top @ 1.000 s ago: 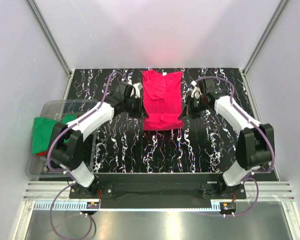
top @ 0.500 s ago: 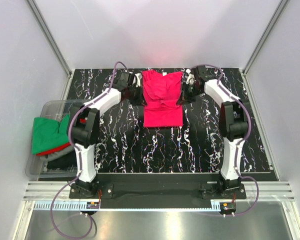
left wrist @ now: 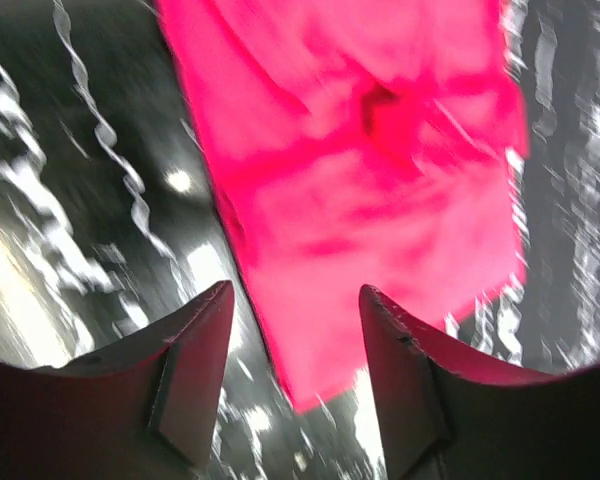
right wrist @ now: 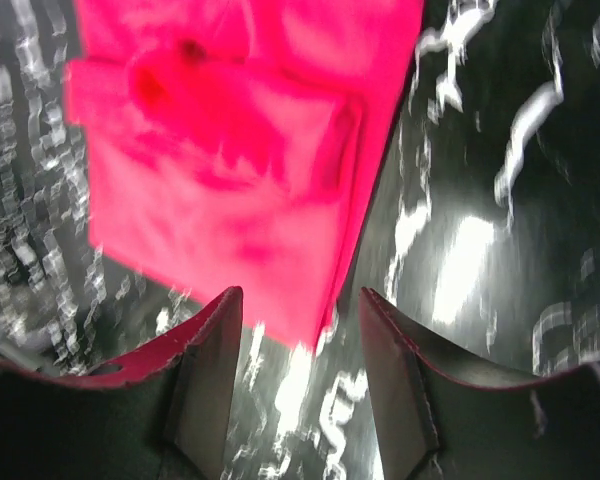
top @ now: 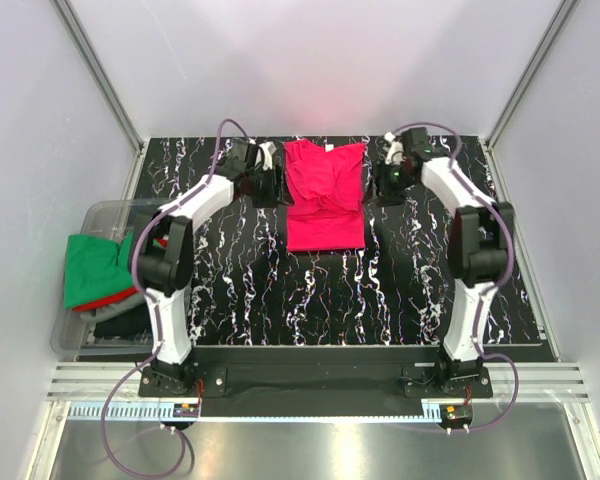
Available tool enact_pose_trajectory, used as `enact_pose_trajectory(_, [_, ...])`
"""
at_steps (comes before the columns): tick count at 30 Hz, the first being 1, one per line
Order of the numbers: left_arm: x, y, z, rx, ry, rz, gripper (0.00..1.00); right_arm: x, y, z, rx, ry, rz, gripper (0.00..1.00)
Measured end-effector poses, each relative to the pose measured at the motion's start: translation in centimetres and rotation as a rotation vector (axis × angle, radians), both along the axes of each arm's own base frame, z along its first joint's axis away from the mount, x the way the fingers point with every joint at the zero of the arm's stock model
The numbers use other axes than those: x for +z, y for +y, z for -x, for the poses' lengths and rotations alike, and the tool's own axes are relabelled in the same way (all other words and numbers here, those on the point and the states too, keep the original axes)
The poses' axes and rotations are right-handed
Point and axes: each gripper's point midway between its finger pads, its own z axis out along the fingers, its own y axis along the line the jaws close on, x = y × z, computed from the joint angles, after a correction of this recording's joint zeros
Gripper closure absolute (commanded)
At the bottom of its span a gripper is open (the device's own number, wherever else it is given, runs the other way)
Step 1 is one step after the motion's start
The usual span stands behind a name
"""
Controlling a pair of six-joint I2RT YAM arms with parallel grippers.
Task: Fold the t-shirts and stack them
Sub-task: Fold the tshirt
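Observation:
A crimson t-shirt (top: pixel 325 195) lies folded into a narrow strip at the far middle of the table, collar away from me; it also fills the left wrist view (left wrist: pixel 380 170) and the right wrist view (right wrist: pixel 250 150). My left gripper (top: pixel 277 183) hovers just off its left edge, open, nothing between its fingers (left wrist: pixel 195 360). Off the shirt's right edge my right gripper (top: pixel 373 184) is open and empty too, with a fingertip (right wrist: pixel 395 350) over bare table. A green t-shirt (top: pixel 92 265), a red one (top: pixel 115 297) and a dark one (top: pixel 120 320) sit in the bin.
A clear plastic bin (top: pixel 100 212) stands at the table's left edge. The black marbled table (top: pixel 330 300) ends at a metal rail in front. White walls close in the back and both sides.
Both grippers, shut on the shirt's lower corners a second ago, carried them toward the collar, folding the shirt shorter, then opened and let go. They now stand just off the shirt's sides.

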Motion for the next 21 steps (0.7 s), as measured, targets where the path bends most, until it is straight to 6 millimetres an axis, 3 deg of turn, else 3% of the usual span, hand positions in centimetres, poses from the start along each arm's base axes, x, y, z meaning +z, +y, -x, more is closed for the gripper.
enact_pose_trajectory(3, [1.7, -0.1, 3.5, -0.039, 0.029, 0.061, 0.37, 2.0, -1.4, 3.0, -0.018, 0.009, -0.033, 0.44])
enact_pose_trajectory(5, [2.0, -0.4, 5.8, -0.064, 0.06, 0.106, 0.36, 1.9, -1.7, 4.9, -0.02, 0.044, -0.055, 0.44])
enact_pose_trajectory(7, [1.2, -0.5, 7.8, -0.077, 0.114, 0.137, 0.36, 0.4, -1.4, 7.0, -0.014, 0.109, -0.075, 0.44])
enact_pose_trajectory(12, [-3.4, -0.1, 12.4, -0.065, 0.308, 0.157, 0.4, -4.3, -0.8, 11.1, -0.02, 0.31, -0.106, 0.46])
enact_pose_trajectory(17, [-5.5, -0.1, 12.9, -0.058, 0.371, 0.154, 0.43, -5.6, -0.5, 11.4, -0.035, 0.362, -0.124, 0.47])
enact_pose_trajectory(21, [-6.2, -0.5, 12.2, -0.058, 0.388, 0.164, 0.44, -6.1, -0.2, 10.9, -0.042, 0.373, -0.14, 0.48])
